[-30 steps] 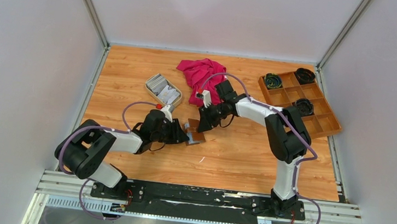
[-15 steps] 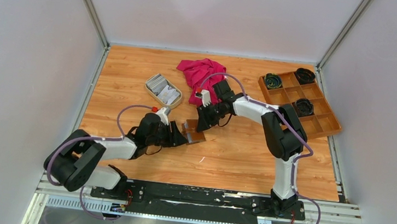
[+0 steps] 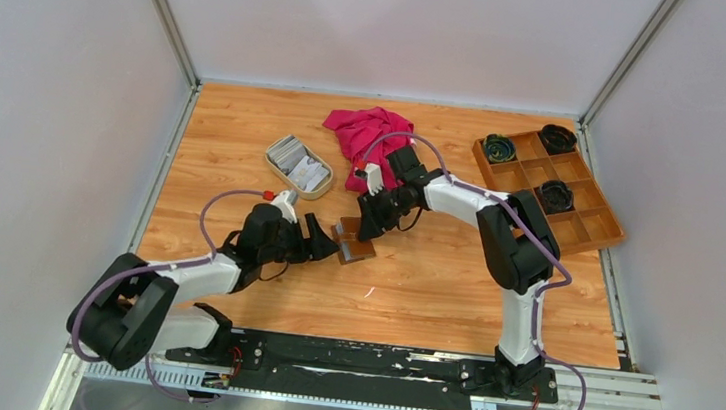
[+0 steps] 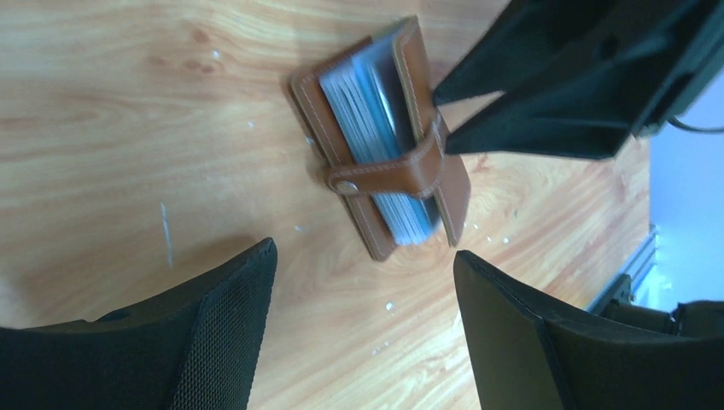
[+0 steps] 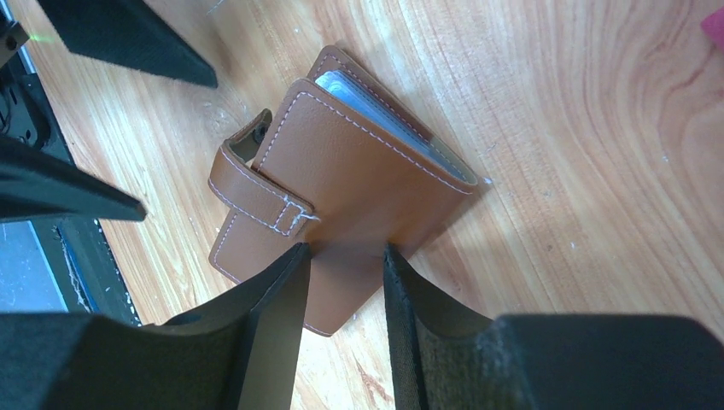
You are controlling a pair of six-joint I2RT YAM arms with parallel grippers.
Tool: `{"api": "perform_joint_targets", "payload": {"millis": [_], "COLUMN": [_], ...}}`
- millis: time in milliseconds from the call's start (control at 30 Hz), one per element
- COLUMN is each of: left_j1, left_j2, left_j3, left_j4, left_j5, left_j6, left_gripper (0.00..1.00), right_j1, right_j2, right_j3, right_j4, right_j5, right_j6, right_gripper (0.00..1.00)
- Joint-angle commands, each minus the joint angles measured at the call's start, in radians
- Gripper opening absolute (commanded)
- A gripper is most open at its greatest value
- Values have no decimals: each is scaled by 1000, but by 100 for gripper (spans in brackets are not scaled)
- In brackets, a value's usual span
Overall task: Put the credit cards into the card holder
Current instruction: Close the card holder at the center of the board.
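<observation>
So, table (image 3: 430, 302): wooden top, carrying everything below.
Compartment tray (image 3: 593, 227): sitting at the far right edge, with dark round things lying in three of its cells.
Red cloth (image 3: 366, 130): lying crumpled at the far middle, just behind the right arm.
Beige oval dish (image 3: 286, 181): resting far left of centre, well apart from the tray.
Left gripper (image 4: 364, 248): pointing low across the table at the card holder; its fingers (image 4: 230, 325) are standing wide apart, holding nothing and touching nothing, with bare wood between them.
Right gripper (image 5: 346, 249): reaching down from the far side; its fingers (image 5: 273, 325) are parted only narrowly, and the brown cover is showing flat through the gap. The tips are sitting right at the cover beside the strap, but I cannot tell whether they are pressing on it.
Card holder (image 3: 353, 242): lying on the table between the two grippers, folded, with pale blue-grey edges peeking out between its covers.
Credit cards (image 3: 301, 164): lying heaped in the beige oval dish, grey and white.
Strap (image 4: 388, 171): wrapping across the holder's open edge, its snap facing the left wrist camera.
</observation>
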Motion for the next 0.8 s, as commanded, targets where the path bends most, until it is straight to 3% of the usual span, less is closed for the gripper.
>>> {"api": "perform_joint_targets", "payload": {"millis": [0,467,767], "left_j1": [34,47,47], "left_j2": [104,423,475], "left_j3": [92,248,221], "left_j4": [-10,-19,-59], "left_j5": [-3,10,-39], "left_j6": [54,86,113], "left_gripper": [79,78,47], "right_j1": [27,27,23], "right_j2": [28,31,-25], "right_j3": [-6,7,39], "right_j4": [-43,-65,-117], "right_j5": [43,11,-45], "right_j6": [-43,-71,-138], "right_gripper": [42,43,52]}}
